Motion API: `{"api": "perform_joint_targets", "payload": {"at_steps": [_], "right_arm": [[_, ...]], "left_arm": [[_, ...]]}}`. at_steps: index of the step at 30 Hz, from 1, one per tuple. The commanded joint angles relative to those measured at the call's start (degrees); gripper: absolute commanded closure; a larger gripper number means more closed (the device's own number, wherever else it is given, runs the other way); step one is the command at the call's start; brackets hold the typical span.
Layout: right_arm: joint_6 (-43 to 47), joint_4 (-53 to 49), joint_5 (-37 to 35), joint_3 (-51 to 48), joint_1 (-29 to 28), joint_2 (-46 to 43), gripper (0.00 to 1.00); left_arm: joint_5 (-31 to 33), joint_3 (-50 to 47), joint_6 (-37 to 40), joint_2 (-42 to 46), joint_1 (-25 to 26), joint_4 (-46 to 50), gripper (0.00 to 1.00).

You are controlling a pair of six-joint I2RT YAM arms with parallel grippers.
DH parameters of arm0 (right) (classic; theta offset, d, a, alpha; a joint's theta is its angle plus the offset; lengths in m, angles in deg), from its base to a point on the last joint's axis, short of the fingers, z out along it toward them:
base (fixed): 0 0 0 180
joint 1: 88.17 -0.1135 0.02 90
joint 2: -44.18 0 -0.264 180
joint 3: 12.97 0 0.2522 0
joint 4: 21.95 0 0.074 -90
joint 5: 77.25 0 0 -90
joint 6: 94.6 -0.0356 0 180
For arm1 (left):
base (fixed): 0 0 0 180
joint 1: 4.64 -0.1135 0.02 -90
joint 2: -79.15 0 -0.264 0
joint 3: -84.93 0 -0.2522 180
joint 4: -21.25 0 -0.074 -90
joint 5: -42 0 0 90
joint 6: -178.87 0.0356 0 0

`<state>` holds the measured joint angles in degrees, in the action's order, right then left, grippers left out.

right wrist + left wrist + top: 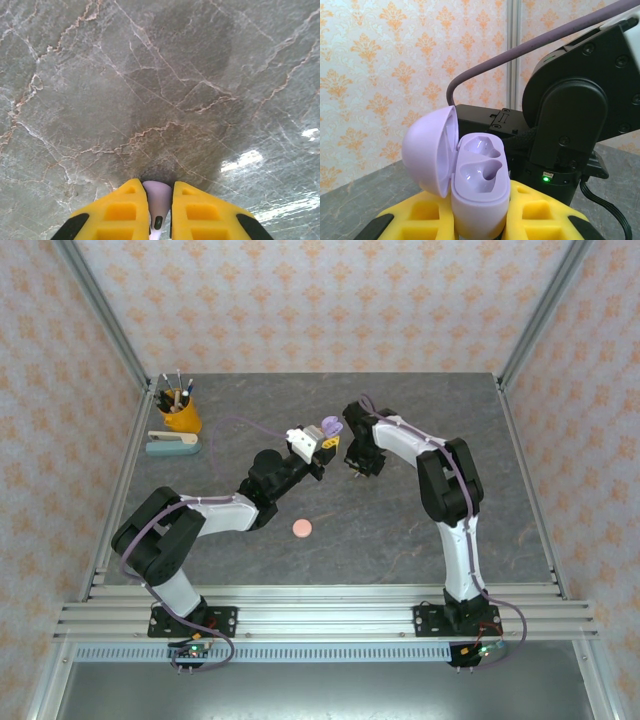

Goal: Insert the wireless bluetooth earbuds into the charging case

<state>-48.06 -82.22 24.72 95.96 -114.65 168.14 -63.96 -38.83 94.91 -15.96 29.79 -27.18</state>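
My left gripper (pixel 322 443) is raised above the table's middle, shut on the lilac charging case (pixel 318 432). In the left wrist view the charging case (pixel 480 192) stands upright between the yellow fingers (pixel 422 215). Its lid (pixel 427 150) is swung open to the left and both moulded sockets are bare. My right gripper (pixel 356 468) points down at the table just right of the case. In the right wrist view its yellow fingers (pixel 125 205) are shut on a purple earbud (pixel 158 200), right above the marble surface.
A pink coin-like disc (pixel 301 528) lies on the grey marble table (pixel 400 530) in front of the left arm. An orange pen cup (pixel 181 412) and a stapler (pixel 172 443) sit at the back left. The right arm's black wrist (pixel 570 115) looms close behind the case.
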Motion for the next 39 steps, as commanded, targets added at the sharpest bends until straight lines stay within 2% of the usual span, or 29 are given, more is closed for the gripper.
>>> {"api": "perform_joint_targets", "payload": {"at_steps": [1,10,17,24,31,36,39], "right_arm": [[0.1,0.2,-1.7,-3.3,-0.3,-3.0,0.88],[1.1,3.8,-4.5,-11.1,-0.3,-10.3,0.88],[3.1,5.5,-4.1,-16.0,-0.3,-12.6,0.89],[10.3,6.1,-2.7,-20.3,-0.3,-15.3,0.90],[15.3,3.5,-4.6,-24.1,-0.3,-18.1,0.89],[13.6,3.0,-2.7,-24.4,-0.3,-19.3,0.78],[12.5,1.6,-2.4,-23.0,-0.3,-19.7,0.75]], "left_arm": [[1.0,0.0,0.3,2.5,-0.6,-1.3,1.00],[0.8,0.3,0.5,4.0,-0.6,0.4,1.00],[0.5,0.6,-0.1,4.1,-0.5,1.1,1.00],[0.0,1.2,-0.4,3.9,-0.5,1.7,1.00],[-0.2,2.0,-0.6,3.3,-0.5,1.7,1.00],[-0.3,2.4,-0.9,2.9,-0.5,1.6,1.00],[-0.4,2.4,-0.9,3.1,-0.5,1.7,1.00]]}}
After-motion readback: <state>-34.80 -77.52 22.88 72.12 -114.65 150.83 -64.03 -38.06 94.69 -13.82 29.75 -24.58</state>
